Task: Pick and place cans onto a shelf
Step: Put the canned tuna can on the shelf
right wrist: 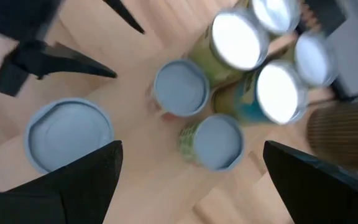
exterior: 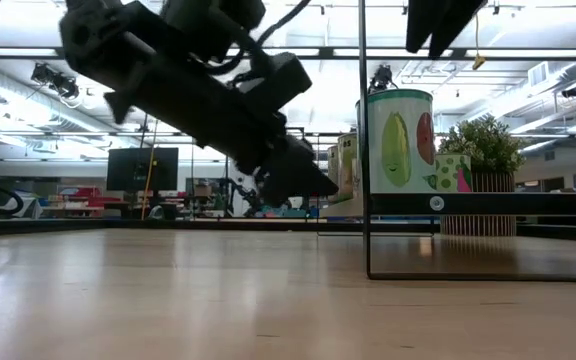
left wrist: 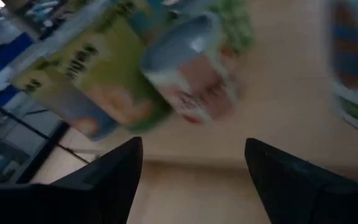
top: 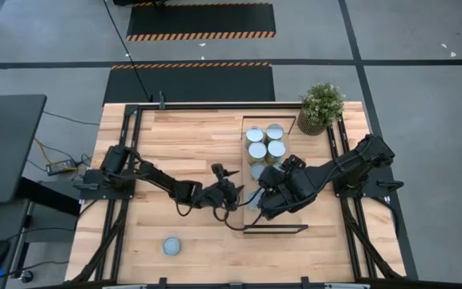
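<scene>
Several cans [top: 266, 141] with pale round tops stand clustered on the light-wood shelf [top: 291, 217], whose thin dark frame rises at the table's right. One more can [top: 172, 246] stands alone near the table's front edge. My left gripper [top: 241, 194] reaches in low from the left, open, its fingers [left wrist: 120, 171] short of the nearest cans [left wrist: 191, 62], with nothing between them. My right gripper [right wrist: 201, 180] hangs open above the cluster, slanting down over blue-grey can tops [right wrist: 213, 142]. In the low view a labelled can [exterior: 400, 140] stands on the raised shelf.
A potted green plant [top: 321, 108] stands at the table's far right corner, behind the shelf. The shelf's dark upright post [exterior: 365, 150] stands just right of my left gripper [exterior: 303, 182]. Bare tabletop [top: 175, 136] lies left of the shelf.
</scene>
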